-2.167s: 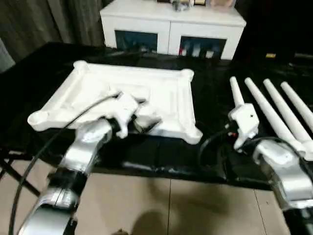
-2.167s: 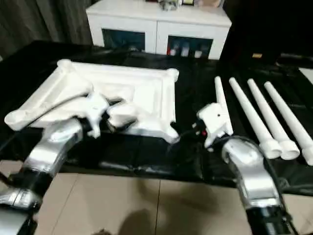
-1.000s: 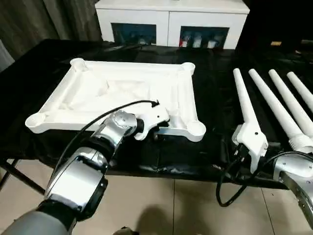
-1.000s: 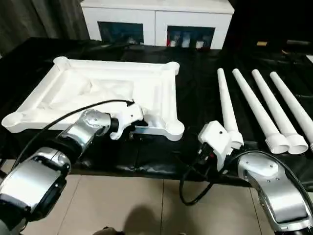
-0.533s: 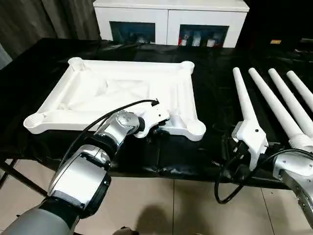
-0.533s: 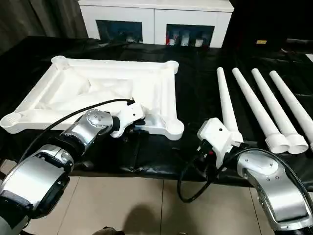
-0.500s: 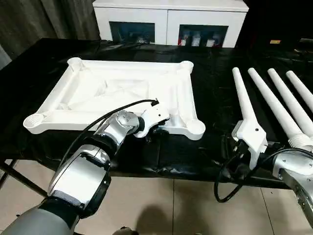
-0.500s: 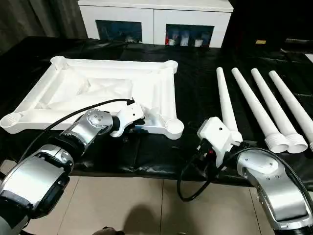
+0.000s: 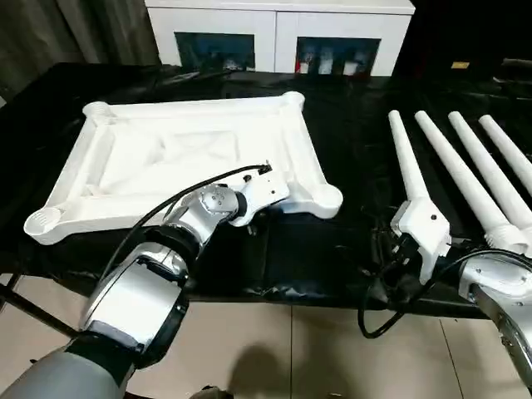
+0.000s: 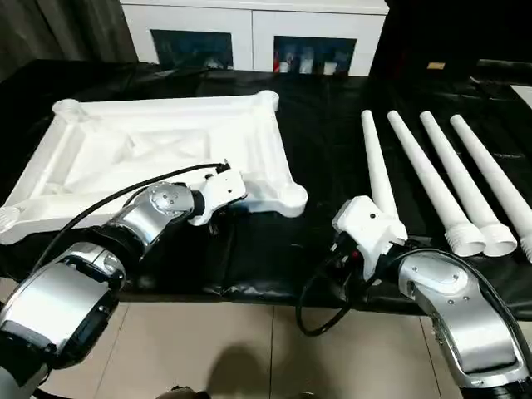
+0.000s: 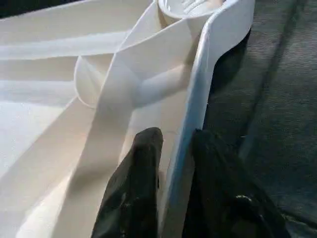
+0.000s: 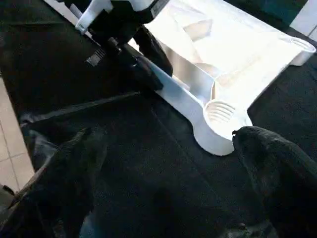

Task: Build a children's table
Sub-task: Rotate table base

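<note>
On black table (image 9: 349, 249), white ribbed tabletop (image 9: 166, 158), rim clenched by left pincer (image 11: 171, 163).

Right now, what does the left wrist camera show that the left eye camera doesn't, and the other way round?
Left wrist view: up close, the left end effector has one black finger inside the tabletop's rim and one outside it. Left eye view: four legs lying side by side on the black cloth, and a white cabinet behind. Both: the white tabletop and its near corner socket.
</note>
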Available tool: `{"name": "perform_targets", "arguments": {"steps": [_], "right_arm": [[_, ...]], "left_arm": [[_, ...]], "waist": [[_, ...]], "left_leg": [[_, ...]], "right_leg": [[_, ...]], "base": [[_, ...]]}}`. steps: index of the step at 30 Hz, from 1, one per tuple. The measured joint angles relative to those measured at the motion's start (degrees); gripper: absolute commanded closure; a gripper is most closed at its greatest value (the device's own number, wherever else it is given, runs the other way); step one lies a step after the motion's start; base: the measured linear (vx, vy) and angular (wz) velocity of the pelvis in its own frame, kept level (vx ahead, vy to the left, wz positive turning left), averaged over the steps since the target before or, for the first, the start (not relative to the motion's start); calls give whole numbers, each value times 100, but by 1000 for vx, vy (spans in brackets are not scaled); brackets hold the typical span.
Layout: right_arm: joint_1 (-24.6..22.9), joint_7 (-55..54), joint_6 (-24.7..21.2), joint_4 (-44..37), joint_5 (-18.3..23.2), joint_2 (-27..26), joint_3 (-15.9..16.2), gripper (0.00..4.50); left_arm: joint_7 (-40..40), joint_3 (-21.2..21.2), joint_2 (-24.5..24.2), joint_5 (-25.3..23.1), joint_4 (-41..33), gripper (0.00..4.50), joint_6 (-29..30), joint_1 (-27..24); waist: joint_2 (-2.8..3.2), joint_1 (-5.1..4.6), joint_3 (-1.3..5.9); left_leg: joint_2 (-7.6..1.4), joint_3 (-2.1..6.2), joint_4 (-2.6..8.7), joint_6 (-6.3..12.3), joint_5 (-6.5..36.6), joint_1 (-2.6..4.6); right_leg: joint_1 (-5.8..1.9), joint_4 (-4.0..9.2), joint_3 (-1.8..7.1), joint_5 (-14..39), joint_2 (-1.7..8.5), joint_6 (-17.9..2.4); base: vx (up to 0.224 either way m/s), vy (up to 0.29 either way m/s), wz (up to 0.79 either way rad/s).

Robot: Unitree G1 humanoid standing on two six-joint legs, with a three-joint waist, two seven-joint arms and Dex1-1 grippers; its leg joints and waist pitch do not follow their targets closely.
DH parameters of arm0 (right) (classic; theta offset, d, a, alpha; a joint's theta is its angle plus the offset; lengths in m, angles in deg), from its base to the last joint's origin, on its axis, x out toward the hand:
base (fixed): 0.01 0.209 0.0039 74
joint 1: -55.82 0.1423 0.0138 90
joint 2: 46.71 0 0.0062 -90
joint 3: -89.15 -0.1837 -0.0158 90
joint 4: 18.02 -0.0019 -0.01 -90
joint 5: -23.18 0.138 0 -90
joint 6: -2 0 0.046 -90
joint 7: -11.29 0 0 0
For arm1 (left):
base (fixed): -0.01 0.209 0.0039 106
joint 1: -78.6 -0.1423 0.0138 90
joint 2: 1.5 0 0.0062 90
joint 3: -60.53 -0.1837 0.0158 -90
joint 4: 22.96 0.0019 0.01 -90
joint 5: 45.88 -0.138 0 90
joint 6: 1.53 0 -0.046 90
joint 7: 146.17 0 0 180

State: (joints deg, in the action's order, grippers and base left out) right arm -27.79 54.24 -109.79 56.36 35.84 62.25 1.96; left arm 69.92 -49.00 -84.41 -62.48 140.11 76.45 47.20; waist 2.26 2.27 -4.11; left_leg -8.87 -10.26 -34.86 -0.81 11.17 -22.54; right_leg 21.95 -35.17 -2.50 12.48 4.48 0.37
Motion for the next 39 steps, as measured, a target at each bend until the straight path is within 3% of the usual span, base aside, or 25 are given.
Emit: {"name": "perform_targets", "arguments": {"steps": [6,14,16,21,24,27,29,33,35,38,39], "right_arm": [[22,-23,5,12,-10,-39,46,0],[25,-168,12,55,-124,-134,93,0],[25,-361,11,55,-124,-308,52,0],[38,-1184,-58,-13,-133,-769,-295,0],[32,-1975,-174,-212,-321,-1295,-528,0],[-21,-2825,-191,-318,-583,-1838,-710,0],[-91,-3270,-192,-312,-690,-2047,-821,0],[-79,-3510,-172,-278,-760,-2236,-794,0],[-60,-3515,-136,-200,-768,-2275,-688,0],[-45,-3514,-123,-164,-796,-2309,-610,0],[-46,-3519,-123,-154,-806,-2328,-596,0]], "left_arm": [[16,67,-44,8,-1,262,-89,50],[-23,94,-94,-7,-2,217,-152,52],[-26,307,-86,152,-47,217,-234,49],[-256,1546,101,1457,-887,217,-179,16],[-621,2169,334,2237,-2546,217,235,-881],[-1279,2221,488,2239,-4432,217,571,-2487],[-1657,2259,598,2073,-5115,217,923,-3409],[-2046,2510,611,1882,-5644,217,1095,-3855],[-2270,2624,559,1725,-5922,217,931,-3985],[-2510,2658,646,1617,-6161,217,926,-4282],[-2590,2641,703,1585,-6306,217,1013,-4426]], "waist": [[-1,63,0],[0,117,0],[1,118,-1],[1,130,0],[-2,77,7],[-63,-41,8],[-100,-36,-1],[-114,-20,-12],[-127,-65,-5],[-236,-113,-8],[-306,-138,-9]], "left_leg": [[0,-2,-3,-1,-1,0],[0,-2,-2,-1,-1,-1],[0,-2,-2,-1,-1,-4],[0,-3,-5,-1,-1,-5],[-1,-22,13,-1,-1,16],[-15,-41,38,-2,-4,16],[-35,-41,29,-6,-6,0],[-116,-32,29,-65,-21,-8],[-222,-11,37,-123,-56,22],[-282,-5,68,-222,-116,58],[-308,-34,101,-228,-121,48]], "right_leg": [[-2,-2,2,-1,0,-2],[-1,-1,2,-2,0,-3],[1,-2,1,-2,0,-3],[2,-3,1,-5,1,-8],[0,-4,12,-3,1,-10],[16,-4,9,3,-5,-16],[24,0,-4,5,-18,-16],[-7,17,-81,-1,-55,-68],[1,-90,-169,62,-120,-344],[74,-296,-213,171,-126,-419],[109,-348,-241,201,-139,-407]], "base": [[0,0,0],[0,0,0],[0,0,0],[0,0,0],[0,0,0],[0,0,0],[0,0,0],[0,0,0],[-22,-75,9],[-17,-123,6],[-15,-211,9]]}}
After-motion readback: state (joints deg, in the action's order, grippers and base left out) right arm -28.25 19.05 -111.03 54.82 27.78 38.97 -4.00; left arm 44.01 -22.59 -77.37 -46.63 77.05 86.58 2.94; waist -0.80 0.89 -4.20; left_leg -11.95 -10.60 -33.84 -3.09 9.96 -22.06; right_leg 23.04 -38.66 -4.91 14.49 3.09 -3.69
